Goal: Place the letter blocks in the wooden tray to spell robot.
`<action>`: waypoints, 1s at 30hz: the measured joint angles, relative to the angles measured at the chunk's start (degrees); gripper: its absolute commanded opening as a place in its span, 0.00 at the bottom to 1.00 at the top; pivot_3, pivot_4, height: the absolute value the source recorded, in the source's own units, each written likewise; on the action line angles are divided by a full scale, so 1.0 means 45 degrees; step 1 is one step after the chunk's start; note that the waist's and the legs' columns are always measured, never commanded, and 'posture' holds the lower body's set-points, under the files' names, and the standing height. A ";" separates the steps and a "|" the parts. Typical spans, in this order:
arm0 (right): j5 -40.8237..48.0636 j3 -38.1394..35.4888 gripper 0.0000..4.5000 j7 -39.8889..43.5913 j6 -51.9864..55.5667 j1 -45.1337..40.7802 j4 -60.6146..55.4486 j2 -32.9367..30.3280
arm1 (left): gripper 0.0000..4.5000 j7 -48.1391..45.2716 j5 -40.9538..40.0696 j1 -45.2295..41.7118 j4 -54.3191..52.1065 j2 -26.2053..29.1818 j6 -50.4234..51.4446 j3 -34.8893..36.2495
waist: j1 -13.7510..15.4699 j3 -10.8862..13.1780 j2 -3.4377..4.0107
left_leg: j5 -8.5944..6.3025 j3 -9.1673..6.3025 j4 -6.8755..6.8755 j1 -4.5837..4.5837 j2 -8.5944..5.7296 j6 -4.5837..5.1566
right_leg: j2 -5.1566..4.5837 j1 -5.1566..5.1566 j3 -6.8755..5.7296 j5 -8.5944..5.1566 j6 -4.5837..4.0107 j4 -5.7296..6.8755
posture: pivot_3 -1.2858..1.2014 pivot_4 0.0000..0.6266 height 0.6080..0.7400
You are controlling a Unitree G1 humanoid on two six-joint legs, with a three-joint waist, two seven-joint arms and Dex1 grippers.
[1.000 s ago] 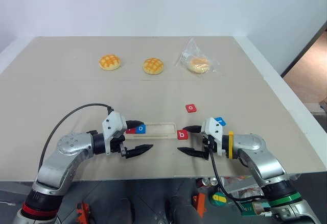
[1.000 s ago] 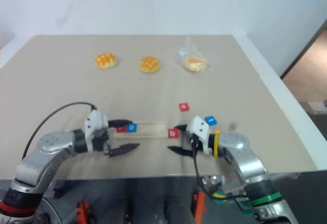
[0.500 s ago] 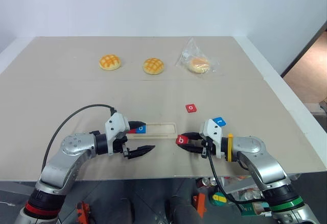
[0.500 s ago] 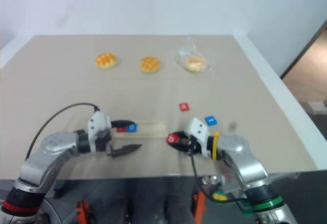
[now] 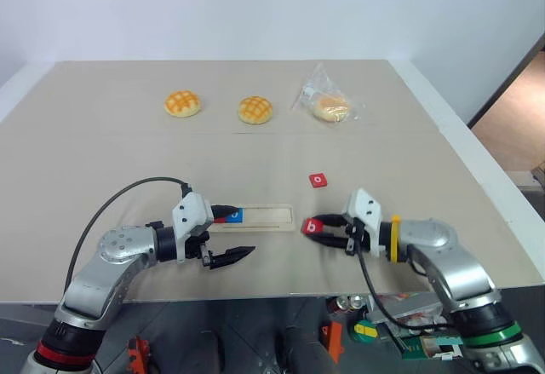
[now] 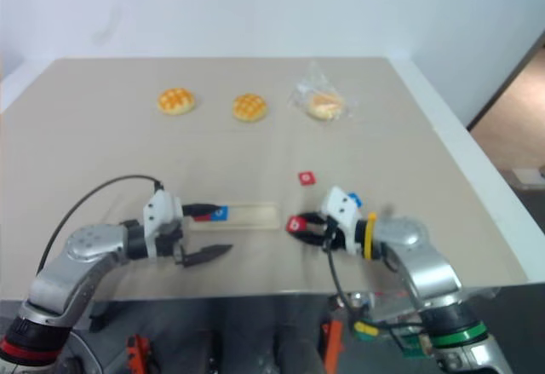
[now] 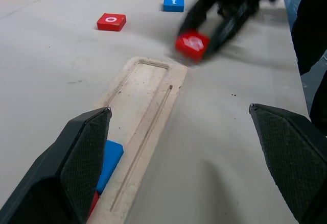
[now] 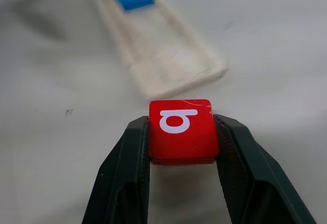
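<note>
Table (image 5: 102, 169): large beige surface, carries everything below.

Wooden tray (image 5: 264, 216): long and narrow, lies near the front edge between the two arms. Contents: two blocks at its left end, a red block (image 5: 220, 217) outermost, a blue block (image 5: 236, 215) touching it on the inner side. Rest of the groove bare.

Plastic bag (image 5: 327, 100): far side of table, to the right; one bun inside.

Buns: three in total. Two bare ones, left bun (image 5: 183, 103) and middle bun (image 5: 255, 109), sit in a row with the bagged one.

Letter blocks: five counted. Two in the tray; one red "o" block (image 5: 318, 181) loose on the table beyond the tray's right end; one blue "t" block (image 7: 173, 4) loose near the right arm; one red "b" block (image 8: 180, 130) clamped between the fingers of the right gripper (image 5: 317, 230), lifted just off the tray's right end.

Left gripper (image 5: 228, 233): fingers spread, holding nothing, upper finger over the tray's left end.
</note>
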 measured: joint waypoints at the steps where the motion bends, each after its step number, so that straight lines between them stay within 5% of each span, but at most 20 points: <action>1: 0.0100 -0.0008 0.27 0.0150 0.0108 -0.0565 -0.0001 -0.0032 | 1.00 0.0044 -0.0033 0.0070 -0.0014 0.0011 -0.0069 0.0155 | -0.0006 0.0000 -0.0001 | 0.0000 -0.0010 -0.0001 0.0002 0.0006 0.0000 | 0.0007 0.0002 -0.0011 -0.0002 -0.0004 0.0000 | 0.52 0.24 1.00; 7: -0.0173 0.1618 0.27 0.1071 -0.0254 -0.3617 0.1445 0.1597 | 1.00 0.0836 0.0035 0.1103 0.0002 0.0035 -0.1015 0.1652 | -0.0087 -0.0001 -0.0007 | -0.0005 -0.0049 -0.0044 0.0001 0.0039 -0.0006 | 0.0044 -0.0004 -0.0038 -0.0029 -0.0052 -0.0001 | 0.52 0.24 1.00; 14: -0.1200 0.3088 0.27 0.2148 -0.1594 -0.3945 0.3779 0.2222 | 1.00 0.1631 0.0181 0.2158 0.0014 -0.0042 -0.1423 0.2228 | 0.0097 0.0001 -0.0007 | -0.0037 -0.0043 -0.0034 -0.0054 -0.0009 -0.0044 | -0.0041 -0.0021 -0.0042 -0.0061 -0.0033 -0.0009 | 0.52 0.24 1.00; 30: -0.2387 0.3489 0.27 0.2590 -0.2553 -0.4907 0.5753 0.3682 | 1.00 0.2169 -0.0099 0.2562 -0.0845 -0.0270 -0.1123 0.1803 | 0.0069 0.0002 -0.0007 | -0.0039 -0.0045 -0.0026 -0.0016 0.0040 -0.0047 | 0.0028 -0.0014 -0.0051 -0.0050 -0.0057 0.0000 | 0.52 0.24 1.00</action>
